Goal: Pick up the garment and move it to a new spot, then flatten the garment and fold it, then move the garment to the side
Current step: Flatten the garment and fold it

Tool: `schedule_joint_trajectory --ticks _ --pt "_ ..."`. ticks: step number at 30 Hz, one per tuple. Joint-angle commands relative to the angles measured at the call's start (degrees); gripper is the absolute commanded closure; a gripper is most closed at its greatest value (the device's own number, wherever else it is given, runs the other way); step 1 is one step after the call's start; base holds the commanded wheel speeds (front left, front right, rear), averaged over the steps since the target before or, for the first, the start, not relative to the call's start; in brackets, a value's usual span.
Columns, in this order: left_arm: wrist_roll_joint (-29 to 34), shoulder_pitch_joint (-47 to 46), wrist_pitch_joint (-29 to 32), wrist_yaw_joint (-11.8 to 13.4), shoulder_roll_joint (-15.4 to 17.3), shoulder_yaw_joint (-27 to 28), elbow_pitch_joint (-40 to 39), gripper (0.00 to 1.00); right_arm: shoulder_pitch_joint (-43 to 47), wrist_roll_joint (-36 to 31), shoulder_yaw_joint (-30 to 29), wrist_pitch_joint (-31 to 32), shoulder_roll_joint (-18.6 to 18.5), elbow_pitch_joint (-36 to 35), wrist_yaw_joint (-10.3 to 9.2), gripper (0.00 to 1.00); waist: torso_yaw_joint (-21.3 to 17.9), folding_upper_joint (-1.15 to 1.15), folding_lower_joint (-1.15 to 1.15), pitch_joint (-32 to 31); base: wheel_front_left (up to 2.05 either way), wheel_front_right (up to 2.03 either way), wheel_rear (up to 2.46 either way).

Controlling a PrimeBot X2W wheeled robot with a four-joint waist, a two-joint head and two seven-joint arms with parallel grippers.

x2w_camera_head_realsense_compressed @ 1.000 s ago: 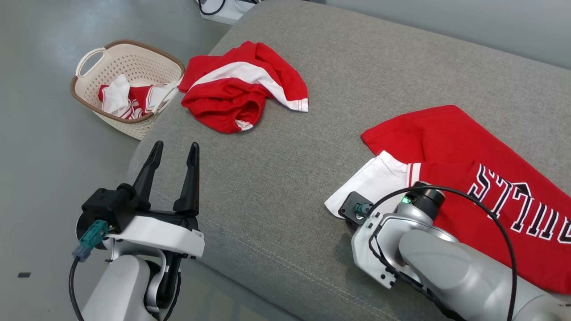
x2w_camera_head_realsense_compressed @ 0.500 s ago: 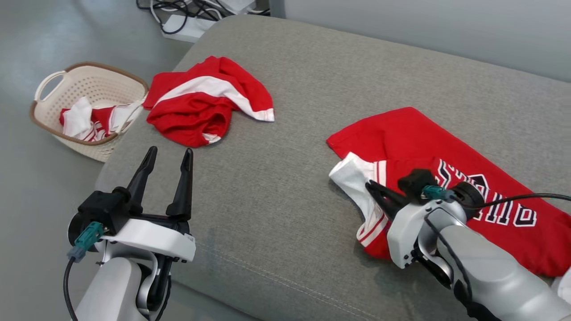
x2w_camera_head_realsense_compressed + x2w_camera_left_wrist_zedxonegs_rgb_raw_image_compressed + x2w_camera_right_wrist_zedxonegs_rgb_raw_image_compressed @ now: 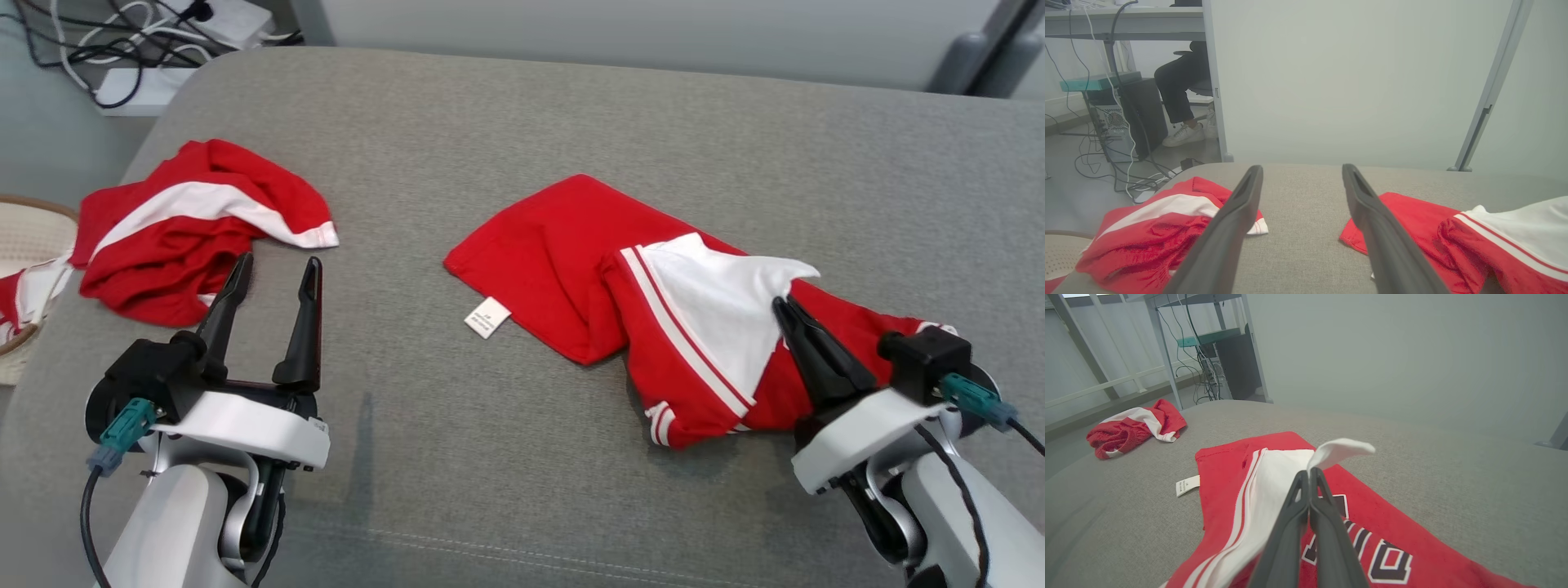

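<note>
Head view: nearest, the left gripper hangs spread and empty, while the right gripper stays clenched on the white sleeve. That sleeve is now dragged across the red jersey on the grey cushion, so folding seems underway. A crumpled red-and-white garment lies beyond, left.

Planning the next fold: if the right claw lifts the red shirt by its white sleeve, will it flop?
Probably floppy: the shirt lies creased and doubled over where the right claw pinches its sleeve. Likely light, since that thin pinch holds the sleeve's corner up. It may drag on the coarse cushion.
</note>
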Motion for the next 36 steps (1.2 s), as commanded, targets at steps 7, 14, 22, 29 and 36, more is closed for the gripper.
schedule_joint_trajectory --ticks 7,14,22,29,36 --pt "0.2 -0.6 1.3 1.1 3.0 2.5 -3.4 0.00 10.5 -5.9 -12.4 4.0 0.3 -15.0 0.00 1.00 -7.9 0.00 0.00 1.5 0.00 0.00 0.00" --pt "0.0 0.0 2.1 2.0 4.1 3.2 -4.7 0.00 13.7 -8.3 -20.2 6.7 -0.9 -18.5 0.00 1.00 -11.3 0.00 0.00 1.9 0.00 0.00 0.00" --pt "-0.2 0.6 2.7 2.3 4.4 2.8 -5.0 0.00 11.5 -3.5 -13.6 6.4 -3.6 -9.6 0.00 1.00 -11.9 0.00 0.00 2.1 0.00 0.00 0.00" --pt "-0.6 1.3 3.0 2.4 4.6 2.5 -4.8 0.00 10.6 0.8 -9.7 2.7 -3.3 -1.6 0.00 0.00 -11.7 0.00 0.00 1.7 0.00 0.00 0.00" --pt "-1.0 3.1 3.3 2.9 5.1 2.7 -4.8 0.00 13.3 3.2 -11.1 0.0 -3.8 -0.7 0.00 0.00 -11.5 0.00 0.00 -0.1 0.00 0.00 0.00"
